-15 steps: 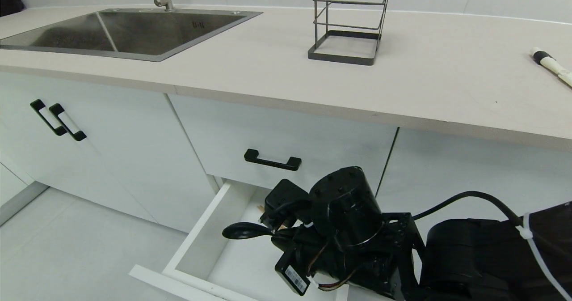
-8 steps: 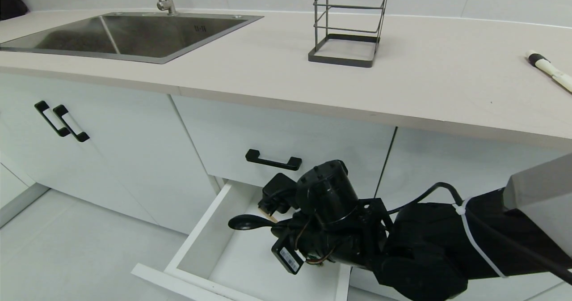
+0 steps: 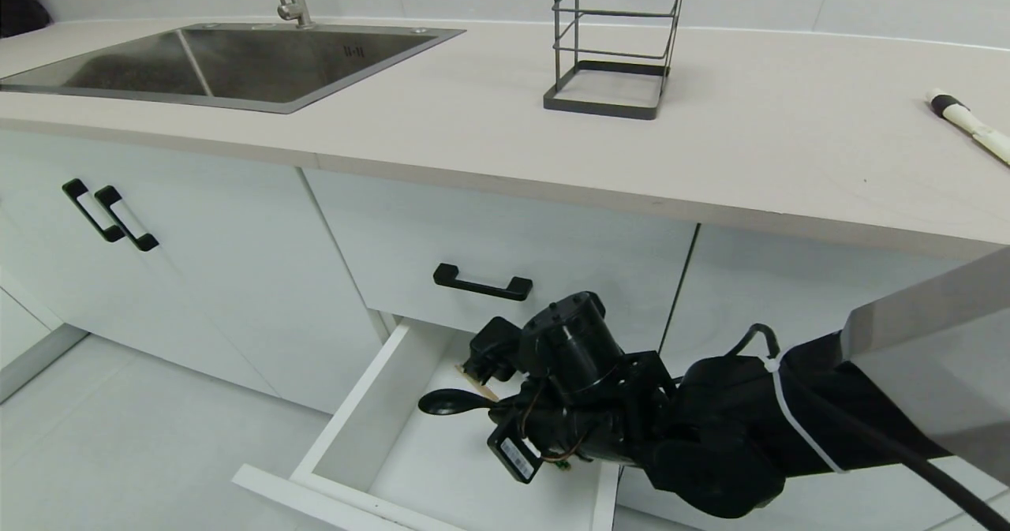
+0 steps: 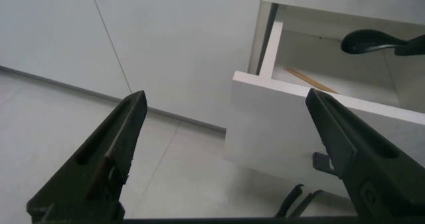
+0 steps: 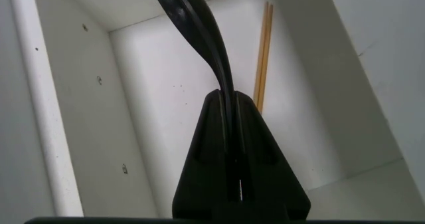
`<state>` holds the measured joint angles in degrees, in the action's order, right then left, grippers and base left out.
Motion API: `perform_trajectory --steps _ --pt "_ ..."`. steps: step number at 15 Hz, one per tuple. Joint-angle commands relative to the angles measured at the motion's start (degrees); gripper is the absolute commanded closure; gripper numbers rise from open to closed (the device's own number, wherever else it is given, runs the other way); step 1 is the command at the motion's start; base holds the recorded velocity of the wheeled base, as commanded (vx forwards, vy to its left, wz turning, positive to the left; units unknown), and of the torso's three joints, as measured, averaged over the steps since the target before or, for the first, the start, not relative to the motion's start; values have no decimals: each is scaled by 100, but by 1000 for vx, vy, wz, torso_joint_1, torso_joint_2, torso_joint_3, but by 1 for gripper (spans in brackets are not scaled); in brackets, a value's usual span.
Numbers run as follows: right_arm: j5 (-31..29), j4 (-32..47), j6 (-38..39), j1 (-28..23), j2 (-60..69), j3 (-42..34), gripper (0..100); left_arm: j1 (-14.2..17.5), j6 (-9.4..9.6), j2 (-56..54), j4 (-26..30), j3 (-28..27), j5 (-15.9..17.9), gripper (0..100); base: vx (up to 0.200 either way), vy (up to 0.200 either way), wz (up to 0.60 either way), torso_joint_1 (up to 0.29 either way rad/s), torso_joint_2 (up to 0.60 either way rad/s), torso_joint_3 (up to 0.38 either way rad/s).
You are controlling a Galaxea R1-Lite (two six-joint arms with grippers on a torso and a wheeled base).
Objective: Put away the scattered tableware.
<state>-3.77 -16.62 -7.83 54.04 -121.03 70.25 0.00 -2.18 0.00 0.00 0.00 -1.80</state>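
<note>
A black spoon (image 3: 450, 401) hangs over the open white drawer (image 3: 347, 413), below the counter. My right gripper (image 3: 499, 409) is shut on its handle, with the bowl pointing left. In the right wrist view the black spoon (image 5: 199, 31) rises from the shut right gripper (image 5: 232, 127) above the drawer floor (image 5: 166, 117), where a pair of wooden chopsticks (image 5: 263, 54) lies. My left gripper (image 4: 226, 144) stands open low beside the drawer front (image 4: 319, 137), and that view also shows the black spoon (image 4: 372, 42) and the wooden chopsticks (image 4: 312, 82).
A beige counter (image 3: 473, 113) runs above, with a steel sink (image 3: 213, 54) at the left and a dark wire rack (image 3: 615, 42) in the middle. A black-and-white utensil (image 3: 966, 121) lies at the counter's right edge. A shut drawer with a black handle (image 3: 481, 285) sits above the open one.
My right arm has lowered the spoon toward the drawer and shifted it slightly right. The head camera has tilted a little between the earliest frame and now.
</note>
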Motion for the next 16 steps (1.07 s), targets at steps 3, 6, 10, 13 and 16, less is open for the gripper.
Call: perform_trajectory --steps 3,6,10,13,16 --pt "-28 0 9 54 -386 32 100 0 -2 0 0 0 -4 0 0 0 0 0 0 0" --pt "-28 0 0 54 -606 252 100 0 -2 0 0 0 -4 0 0 0 0 0 0 0" --pt "-36 9 -8 54 -870 480 100 0 -2 0 0 0 -4 0 0 0 0 0 0 0" --pt "-36 44 -8 54 -1063 700 100 0 -2 0 0 0 -4 0 0 0 0 0 0 0" --pt "-36 264 -8 54 -1169 885 100 0 -2 0 0 0 -4 0 0 0 0 0 0 0"
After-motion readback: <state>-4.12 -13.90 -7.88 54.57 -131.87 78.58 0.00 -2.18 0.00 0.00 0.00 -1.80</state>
